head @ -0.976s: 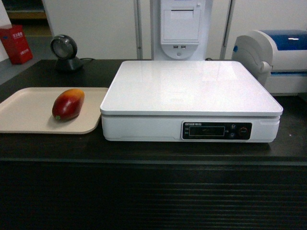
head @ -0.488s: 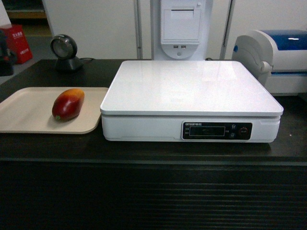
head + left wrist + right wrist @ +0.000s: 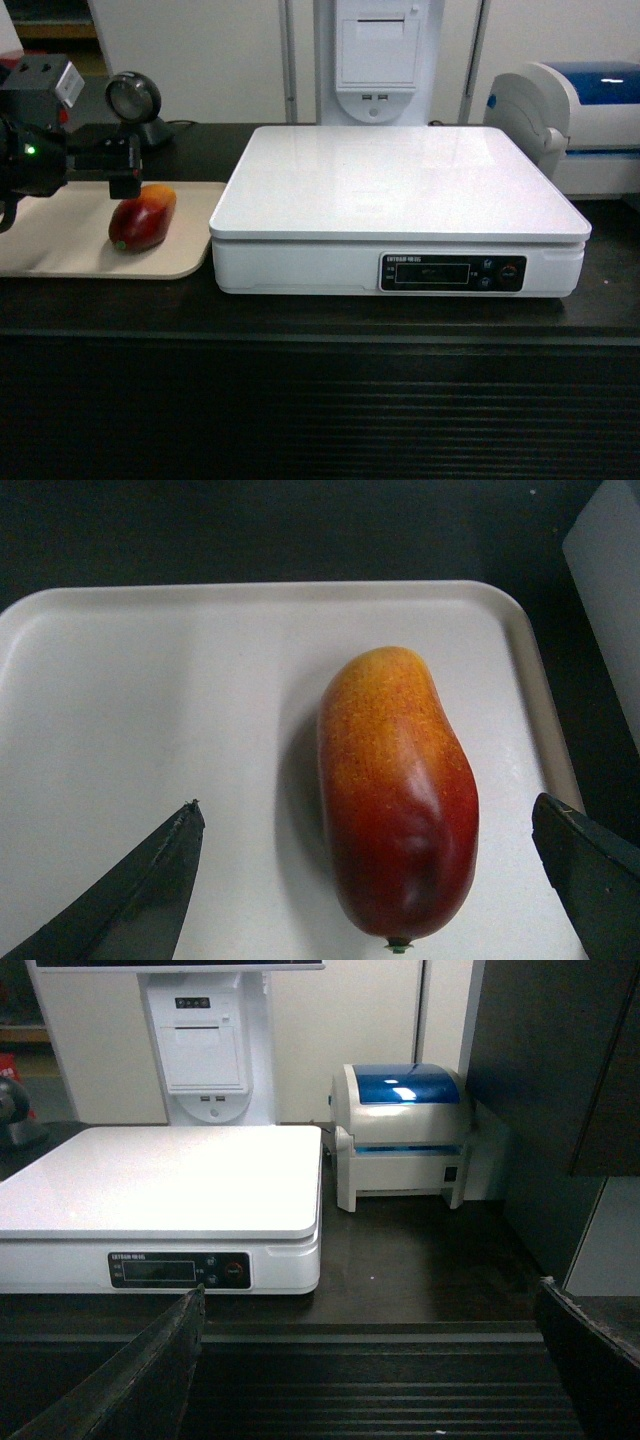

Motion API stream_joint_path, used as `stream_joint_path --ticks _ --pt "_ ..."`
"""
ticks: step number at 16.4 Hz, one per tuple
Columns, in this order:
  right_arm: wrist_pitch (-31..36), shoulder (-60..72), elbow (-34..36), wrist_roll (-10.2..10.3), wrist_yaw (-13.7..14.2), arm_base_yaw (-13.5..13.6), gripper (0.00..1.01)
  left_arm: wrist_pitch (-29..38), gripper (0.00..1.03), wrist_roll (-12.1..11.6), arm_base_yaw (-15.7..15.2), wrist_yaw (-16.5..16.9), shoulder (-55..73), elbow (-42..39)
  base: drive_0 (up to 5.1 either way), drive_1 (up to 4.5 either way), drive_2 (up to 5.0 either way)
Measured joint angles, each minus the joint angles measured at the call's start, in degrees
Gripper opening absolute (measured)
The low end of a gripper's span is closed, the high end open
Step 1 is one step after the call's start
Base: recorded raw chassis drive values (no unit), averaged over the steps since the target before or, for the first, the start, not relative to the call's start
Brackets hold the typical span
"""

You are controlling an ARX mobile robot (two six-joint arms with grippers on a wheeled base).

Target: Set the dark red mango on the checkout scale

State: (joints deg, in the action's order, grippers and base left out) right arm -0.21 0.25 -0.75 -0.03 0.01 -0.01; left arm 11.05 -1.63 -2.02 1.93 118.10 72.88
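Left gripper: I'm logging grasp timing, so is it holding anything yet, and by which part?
Nothing held. The left gripper is open, fingers apart on either side of the dark red mango, which lies on the beige tray.

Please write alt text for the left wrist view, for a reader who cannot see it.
A dark red mango with a yellow-orange end lies on a beige tray, between the two open black fingers of the left claw.

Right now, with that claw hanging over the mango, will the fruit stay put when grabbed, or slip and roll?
The dark red mango looks glossy and rounded, so it may slip if pinched off-centre. It lies on its side on the smooth beige tray, so a nudge could probably roll it. The left gripper is open with a finger on either side, which should help.
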Motion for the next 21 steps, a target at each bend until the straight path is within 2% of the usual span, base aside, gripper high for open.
stream_joint_path --ticks 11,12,17,21 --pt "0.0 0.0 0.0 0.0 0.0 0.0 0.98 -8.3 0.98 -0.1 0.2 1.4 10.9 13.6 0.0 0.00 0.0" --pt "0.0 0.0 0.0 0.0 0.0 0.0 0.98 -10.2 0.98 -0.2 0.2 2.5 12.0 15.1 0.0 0.00 0.0" --pt "0.0 0.0 0.0 0.0 0.0 0.0 0.98 -14.6 0.98 -1.8 0.8 2.7 15.0 18.4 0.0 0.00 0.0" --pt "0.0 0.0 0.0 0.0 0.0 0.0 0.98 -18.3 0.98 -5.8 2.1 1.4 17.6 21.4 0.0 0.00 0.0"
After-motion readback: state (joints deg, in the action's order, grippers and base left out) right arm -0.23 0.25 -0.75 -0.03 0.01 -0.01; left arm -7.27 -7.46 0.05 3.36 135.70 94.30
